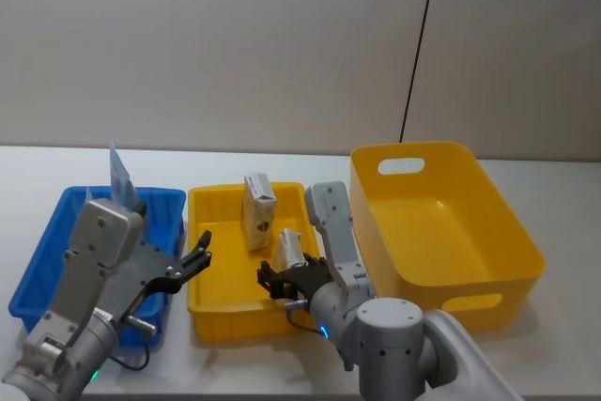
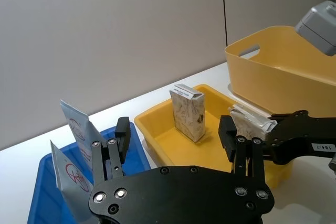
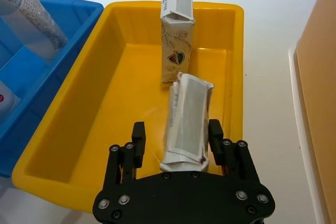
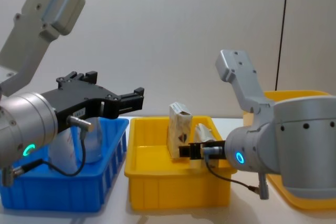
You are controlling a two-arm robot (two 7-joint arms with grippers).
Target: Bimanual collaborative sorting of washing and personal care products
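Observation:
Two beige cartons are in the small yellow bin (image 1: 222, 279). One carton (image 1: 258, 211) stands upright at its back, also seen at carton (image 3: 176, 51). The other carton (image 3: 187, 119) lies tilted between the fingers of my right gripper (image 3: 177, 132), which is closing on it just over the bin's near right part (image 1: 289, 253). White tubes (image 2: 77, 128) stand in the blue bin (image 1: 68, 208); one tube end (image 1: 119, 174) sticks up at the back. My left gripper (image 1: 192, 265) hovers open with nothing in it over the blue bin's right edge.
A large deep yellow bin (image 1: 451, 232) with handle slots stands to the right on the white table, nothing inside it. A grey wall rises behind the table. The three bins stand side by side with narrow gaps between them.

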